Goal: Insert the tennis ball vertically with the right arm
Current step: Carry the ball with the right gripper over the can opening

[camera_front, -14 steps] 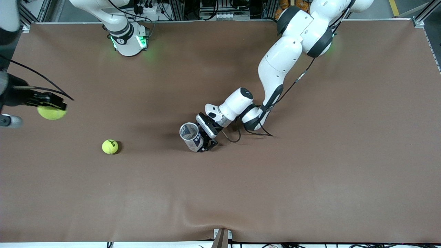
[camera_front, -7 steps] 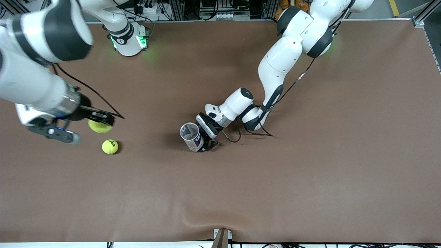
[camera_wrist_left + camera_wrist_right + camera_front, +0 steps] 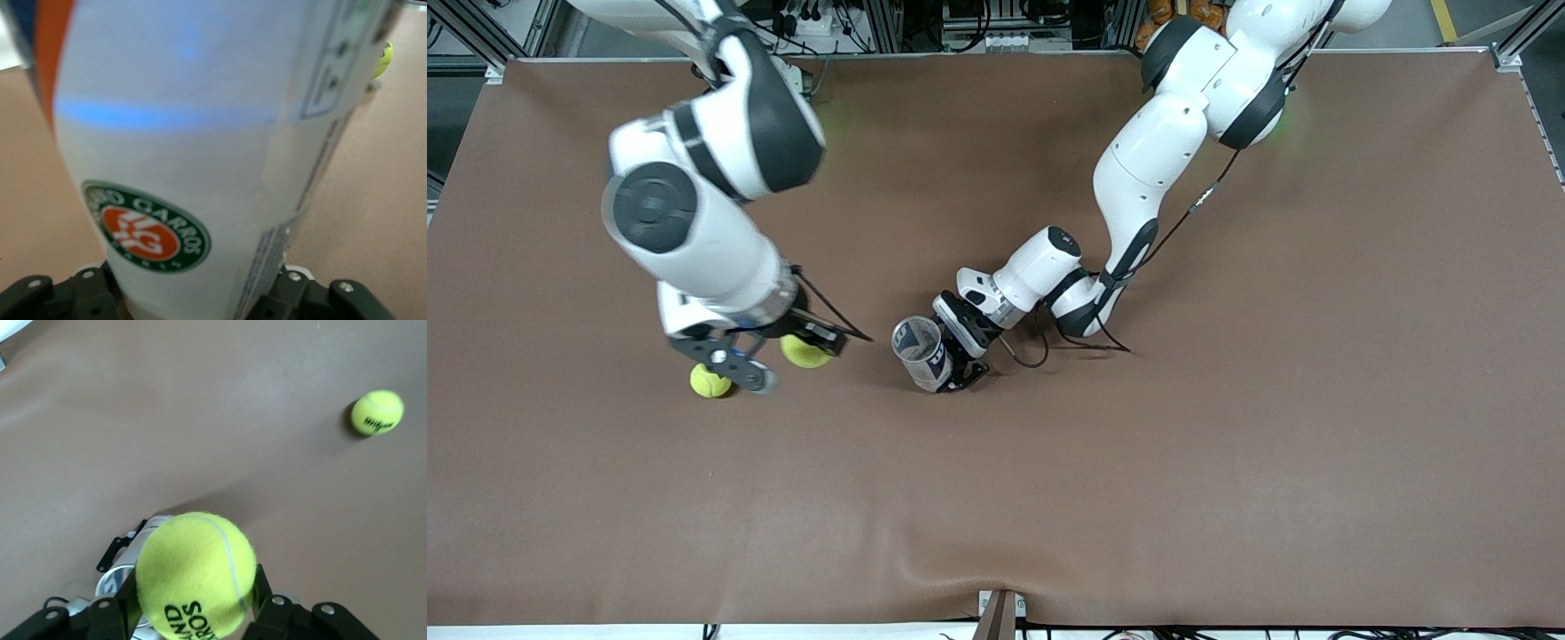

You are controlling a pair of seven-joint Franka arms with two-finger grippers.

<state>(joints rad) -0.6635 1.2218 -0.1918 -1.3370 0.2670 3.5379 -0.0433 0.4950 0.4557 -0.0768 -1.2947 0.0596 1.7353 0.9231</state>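
Fuzzy yellow-green tennis ball clamped in right gripper fingers, up over brown table. White upright can, mouth up, at ball's 3 o'clock in front view, pinched by left gripper fingers.

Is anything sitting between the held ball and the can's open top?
Nothing visible. The right tool carries the tennis ball above bare table; the left tool holds the can upright.
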